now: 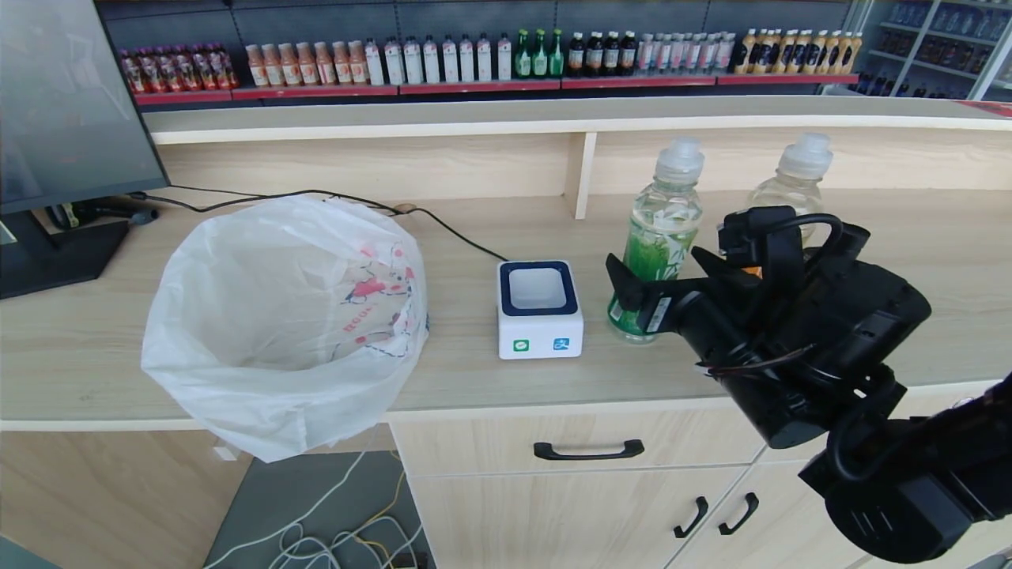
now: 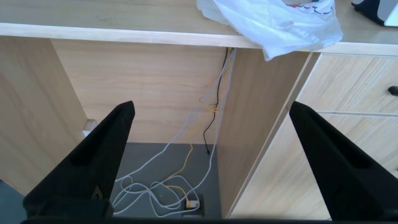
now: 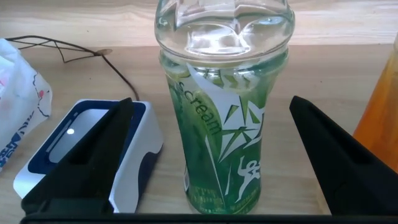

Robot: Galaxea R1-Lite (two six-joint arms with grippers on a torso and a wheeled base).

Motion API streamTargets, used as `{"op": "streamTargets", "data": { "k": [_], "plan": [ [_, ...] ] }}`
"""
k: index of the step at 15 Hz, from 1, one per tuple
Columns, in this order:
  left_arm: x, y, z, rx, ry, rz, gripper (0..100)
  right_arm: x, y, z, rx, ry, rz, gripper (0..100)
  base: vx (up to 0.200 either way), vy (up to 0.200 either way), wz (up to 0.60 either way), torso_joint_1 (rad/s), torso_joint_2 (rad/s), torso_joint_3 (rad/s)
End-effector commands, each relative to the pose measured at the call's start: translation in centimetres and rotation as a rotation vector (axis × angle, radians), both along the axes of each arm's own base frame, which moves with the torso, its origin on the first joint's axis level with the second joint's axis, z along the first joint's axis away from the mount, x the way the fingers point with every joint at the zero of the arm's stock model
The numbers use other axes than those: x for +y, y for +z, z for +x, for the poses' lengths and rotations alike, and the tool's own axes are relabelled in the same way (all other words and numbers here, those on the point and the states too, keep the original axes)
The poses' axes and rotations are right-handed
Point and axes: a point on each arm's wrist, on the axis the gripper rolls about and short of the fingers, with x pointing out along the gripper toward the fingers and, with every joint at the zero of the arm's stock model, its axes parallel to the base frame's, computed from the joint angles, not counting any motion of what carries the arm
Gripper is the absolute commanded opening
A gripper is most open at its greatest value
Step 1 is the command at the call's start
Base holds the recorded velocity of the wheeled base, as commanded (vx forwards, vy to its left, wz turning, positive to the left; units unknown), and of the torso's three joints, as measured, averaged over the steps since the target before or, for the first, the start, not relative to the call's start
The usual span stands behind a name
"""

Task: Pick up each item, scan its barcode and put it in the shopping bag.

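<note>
A clear bottle with a green label point(image 1: 660, 245) stands upright on the wooden counter, right of the white and blue barcode scanner point(image 1: 540, 308). My right gripper point(image 1: 672, 284) is open at label height, one finger on either side of the green bottle point(image 3: 221, 124), not touching it; the scanner point(image 3: 93, 155) sits beside it. A second clear bottle with an orange label point(image 1: 791, 186) stands behind the right arm. The white plastic shopping bag point(image 1: 288, 316) stands open at the counter's left. My left gripper point(image 2: 211, 162) is open below counter level, with the shopping bag's edge point(image 2: 280, 22) hanging above.
A monitor point(image 1: 71, 118) on a black stand is at the far left, with a black cable point(image 1: 332, 197) running across the counter to the scanner. Drawers with black handles point(image 1: 589, 450) lie below the front edge. Loose cables point(image 2: 168, 180) lie on the floor under the counter.
</note>
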Motion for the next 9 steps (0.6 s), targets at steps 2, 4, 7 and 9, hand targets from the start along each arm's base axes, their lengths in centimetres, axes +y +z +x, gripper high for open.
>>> {"op": "streamTargets", "data": {
  "k": [2, 4, 7, 9],
  "plan": [
    [0.0, 0.0, 0.0, 0.000, 0.000, 0.000, 100, -0.1, -0.2, 0.4, 0.002, -0.012, -0.001, 100, 0.000, 0.000, 0.00, 0.000, 0.00, 0.000],
    [0.0, 0.0, 0.0, 0.000, 0.000, 0.000, 100, -0.2, 0.1, 1.1, -0.011, -0.024, 0.007, 100, 0.000, 0.000, 0.00, 0.000, 0.00, 0.000],
    [0.0, 0.0, 0.0, 0.000, 0.000, 0.000, 100, -0.2, -0.2, 1.7, -0.009, -0.034, 0.003, 100, 0.000, 0.000, 0.00, 0.000, 0.00, 0.000],
    [0.0, 0.0, 0.0, 0.000, 0.000, 0.000, 100, 0.1, 0.1, 2.2, -0.022, -0.034, 0.012, 100, 0.000, 0.000, 0.00, 0.000, 0.00, 0.000]
  ]
}}
